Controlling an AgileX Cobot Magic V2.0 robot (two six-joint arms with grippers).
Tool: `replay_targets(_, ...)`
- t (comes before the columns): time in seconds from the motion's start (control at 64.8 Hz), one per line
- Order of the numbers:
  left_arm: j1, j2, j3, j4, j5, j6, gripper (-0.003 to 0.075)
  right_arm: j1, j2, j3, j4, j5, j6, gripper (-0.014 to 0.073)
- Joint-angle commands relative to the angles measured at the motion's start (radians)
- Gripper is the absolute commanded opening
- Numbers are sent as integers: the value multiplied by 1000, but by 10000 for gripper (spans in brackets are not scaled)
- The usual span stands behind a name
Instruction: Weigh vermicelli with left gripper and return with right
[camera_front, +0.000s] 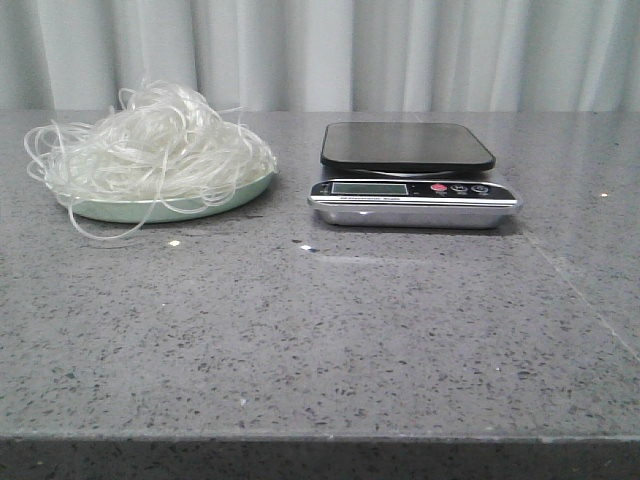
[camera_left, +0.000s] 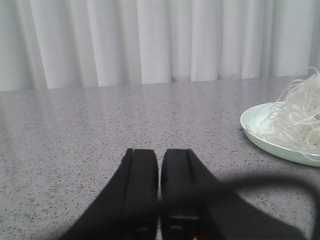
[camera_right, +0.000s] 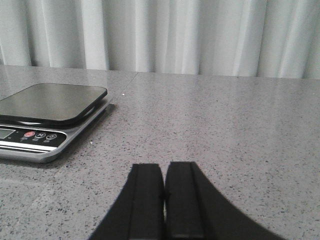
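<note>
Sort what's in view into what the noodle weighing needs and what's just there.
Needed: vermicelli, plate, scale, left gripper and right gripper, both shut and holding nothing.

Just there: grey table, curtain.

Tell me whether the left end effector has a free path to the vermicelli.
Probably yes. In the left wrist view only bare table lies between the shut left end effector and the vermicelli heaped on its plate; it must open first.
</note>
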Motion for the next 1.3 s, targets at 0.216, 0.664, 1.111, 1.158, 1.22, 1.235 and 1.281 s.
replay_targets(0.216, 2, -22, 9, -7, -77, -2, 145, -5, -17, -6, -8, -70, -3, 179)
replay_targets(0.664, 2, -22, 9, -7, -77, -2, 145, -5, -17, -6, -7, -70, -3, 179)
replay_targets(1.111, 2, -20, -5, -7, -399, -2, 145, -5, -17, -6, -7, -70, -3, 179)
replay_targets(1.158, 2, -18, -35, -7, -397, -2, 145, -5, -17, -6, -7, -70, -3, 179)
replay_targets(1.22, 2, -17, -98, -7, -352, -2, 145, -5, -17, -6, -7, -70, -3, 179)
replay_targets(1.235, 2, -17, -105, -7, -346, -2, 145, -5, -17, -6, -7, -70, -3, 179)
replay_targets(1.281, 2, -12, -166, -7, -297, -2, 145, -5, -17, -6, -7, -70, -3, 179)
